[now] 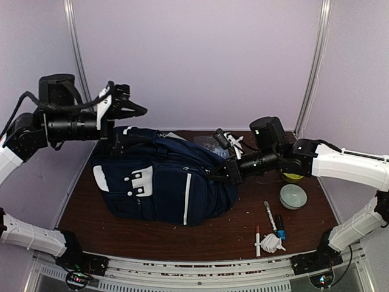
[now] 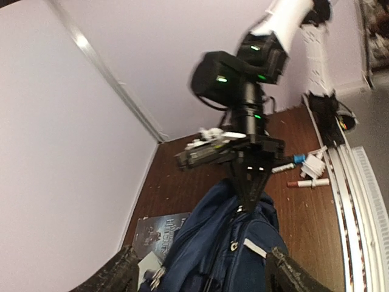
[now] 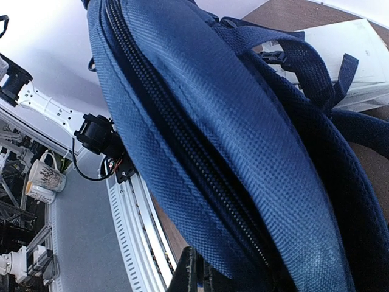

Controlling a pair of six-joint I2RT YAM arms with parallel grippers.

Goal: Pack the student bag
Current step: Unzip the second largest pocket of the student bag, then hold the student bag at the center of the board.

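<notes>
The student bag [image 1: 164, 179] is a navy backpack with a white stripe, lying on its side in the middle of the brown table. My left gripper [image 1: 135, 123] hovers over the bag's left, upper end. Its fingers [image 2: 115, 274] stand wide open on either side of the bag [image 2: 243, 255] and hold nothing. My right gripper [image 1: 220, 173] is at the bag's right end, shut on a fold of fabric by the zip [image 3: 200, 152]. In the left wrist view the right gripper [image 2: 246, 198] pinches the bag's far edge. In the right wrist view most of its fingers [image 3: 197, 277] are hidden by blue cloth.
A dark book [image 2: 159, 234] lies under the bag's back side, by the wall. At the right are a pale bowl [image 1: 293, 196], two markers [image 1: 269, 214], a blue-capped item [image 1: 279, 225], a white crumpled piece [image 1: 271, 243] and something yellow [image 1: 293, 177]. A white booklet [image 3: 346, 48] lies behind the straps.
</notes>
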